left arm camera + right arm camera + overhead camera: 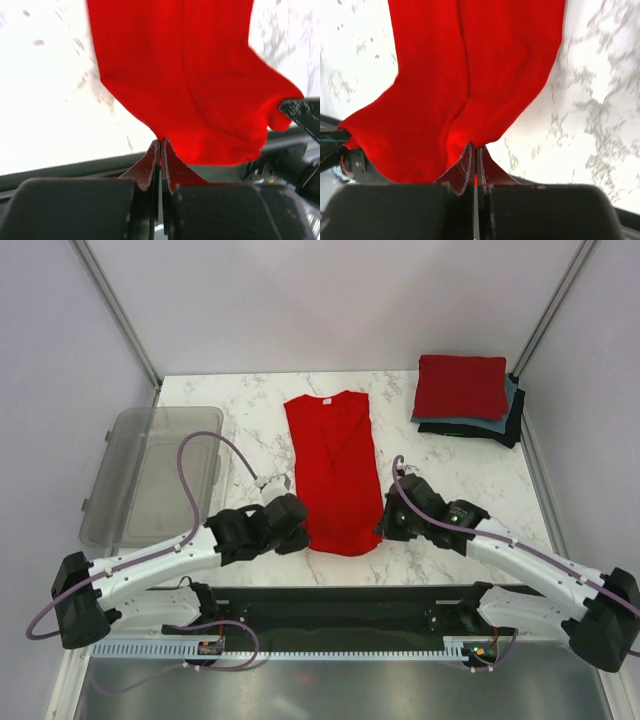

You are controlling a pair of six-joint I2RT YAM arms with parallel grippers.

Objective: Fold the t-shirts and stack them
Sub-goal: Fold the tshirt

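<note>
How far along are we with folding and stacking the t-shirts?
Done: three folded cloth t-shirts, red over grey-blue over black, stacked at the far right. In hand: the long bright red t-shirt, sides folded in, left gripper and right gripper shut on its near hem. Remaining: fold it crosswise and add it to the stack.

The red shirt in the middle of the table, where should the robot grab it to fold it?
By its two near hem corners, coming from the robot's own side. The red shirt lies long and narrow, collar far away and hem nearest the robot, so each tool can take one corner. The left tool and right tool are pinched shut there now.
</note>
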